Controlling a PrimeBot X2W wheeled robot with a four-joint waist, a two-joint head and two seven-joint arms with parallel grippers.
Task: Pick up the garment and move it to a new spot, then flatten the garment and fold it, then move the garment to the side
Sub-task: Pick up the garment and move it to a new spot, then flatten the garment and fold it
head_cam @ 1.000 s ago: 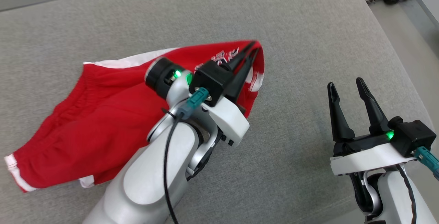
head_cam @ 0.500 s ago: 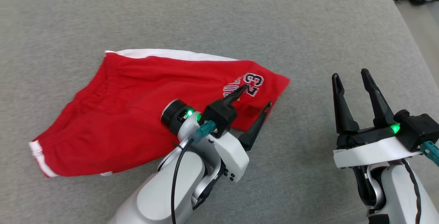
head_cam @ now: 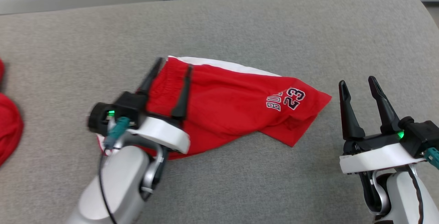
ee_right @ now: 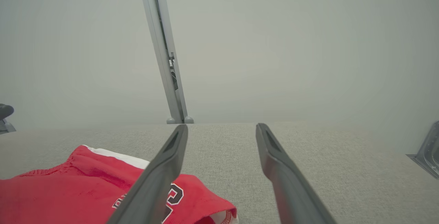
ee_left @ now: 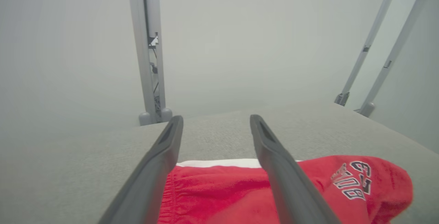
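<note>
A: What are they working on?
B: A grey fabric pad point(head_cam: 240, 21), woven, with a rounded far right corner. Behind it is a pale wall. The wrist views show a metal post point(ee_left: 147, 45) standing at the pad's far edge and two slanted struts point(ee_left: 377, 45) off to one side.
A: Where's the garment?
B: The red shorts point(head_cam: 233, 114), white-trimmed, lie mid-pad. The leg end with the number print points toward the right gripper point(head_cam: 357, 80). The elastic waist lies beneath the left gripper point(head_cam: 174, 63).
A: And the grippers?
B: Both have their fingers spread wide with nothing gripped between them. The right one stands beside the shorts, apart from them.
A: Anything unclear?
B: The left wrist hides the shorts' near left corner, and I can't tell whether those fingers touch the fabric. That arm is blurred. Another red cloth point(head_cam: 8, 124) is cut off at the left edge.
</note>
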